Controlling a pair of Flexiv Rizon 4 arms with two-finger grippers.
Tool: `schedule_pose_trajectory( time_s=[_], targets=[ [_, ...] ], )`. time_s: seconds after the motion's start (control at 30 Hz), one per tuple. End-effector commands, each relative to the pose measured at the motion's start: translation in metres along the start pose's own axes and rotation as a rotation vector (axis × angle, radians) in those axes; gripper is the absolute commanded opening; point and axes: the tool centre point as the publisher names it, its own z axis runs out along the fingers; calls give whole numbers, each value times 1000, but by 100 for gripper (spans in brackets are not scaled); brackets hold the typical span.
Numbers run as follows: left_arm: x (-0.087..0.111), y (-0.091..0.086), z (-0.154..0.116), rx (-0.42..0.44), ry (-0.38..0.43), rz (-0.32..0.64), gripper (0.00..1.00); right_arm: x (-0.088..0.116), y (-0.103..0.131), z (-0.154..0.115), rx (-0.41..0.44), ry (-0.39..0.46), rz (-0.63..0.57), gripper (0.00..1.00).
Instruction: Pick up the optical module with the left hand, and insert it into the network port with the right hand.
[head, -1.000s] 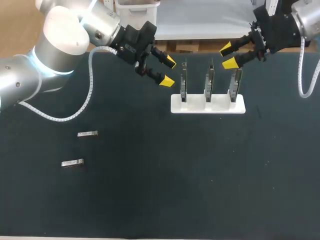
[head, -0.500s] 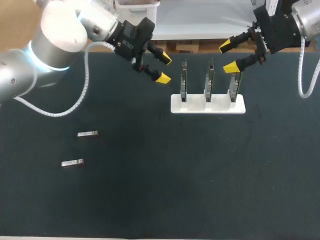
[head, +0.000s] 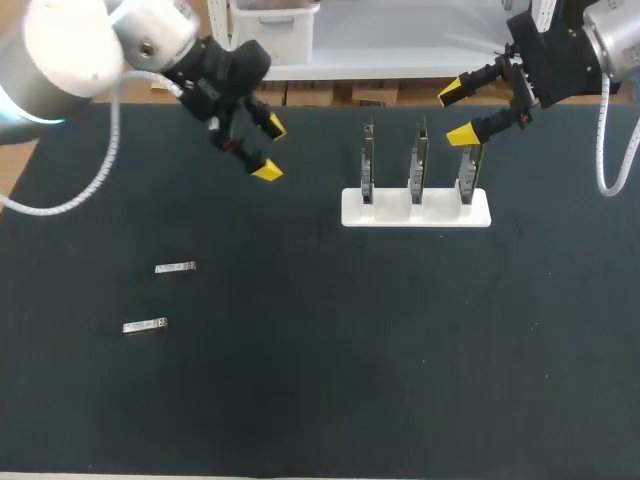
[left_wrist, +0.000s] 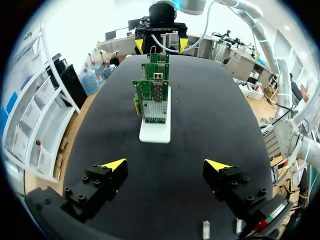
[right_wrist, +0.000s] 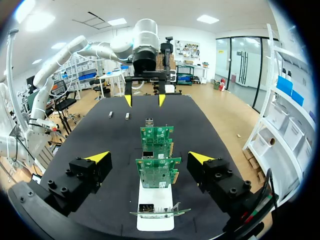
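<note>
Two small silver optical modules (head: 175, 267) (head: 145, 325) lie flat on the black table at the left. A white stand (head: 415, 208) holds three upright green network cards (head: 419, 160). My left gripper (head: 267, 149) hangs open and empty between the modules and the stand. In the left wrist view the left gripper (left_wrist: 165, 165) faces the cards (left_wrist: 152, 100). The modules (left_wrist: 205, 229) lie off to its side. My right gripper (head: 457, 115) is open over the rightmost card (head: 470, 165). In the right wrist view the right gripper (right_wrist: 149, 157) has the cards (right_wrist: 157, 172) in line between its fingers, untouched.
The black table (head: 350, 380) stretches wide in front of the stand and the modules. Its far edge runs just behind the stand. In the right wrist view my left gripper (right_wrist: 145, 99) hangs past the cards, with the modules (right_wrist: 110, 114) beside it.
My left arm has swung left, away from the stand and toward the modules' side. My right gripper opened wider a second ago and has stayed in place since.
</note>
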Motion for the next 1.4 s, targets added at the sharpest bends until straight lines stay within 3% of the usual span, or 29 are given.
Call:
schedule_pose_trajectory(
  time_s=[0.03,0.17,0.4,0.5,1.27,1.4],
  targets=[
    [25,-41,-25,-126,16,-30,100,0,1,0,3,-1,-1,100],
    [47,-57,-29,-138,94,-46,100,0,1,0,3,-1,-1,100],
    [80,-86,-25,-73,277,3,100,0,1,0,3,-1,-1,100],
    [94,-91,-24,-73,315,-13,100,0,1,0,3,-1,-1,100],
    [163,-110,-11,-54,563,-31,100,0,1,0,3,-1,-1,100],
    [171,-112,-9,-56,567,-47,100,0,1,0,3,-1,-1,100]
  ],
)
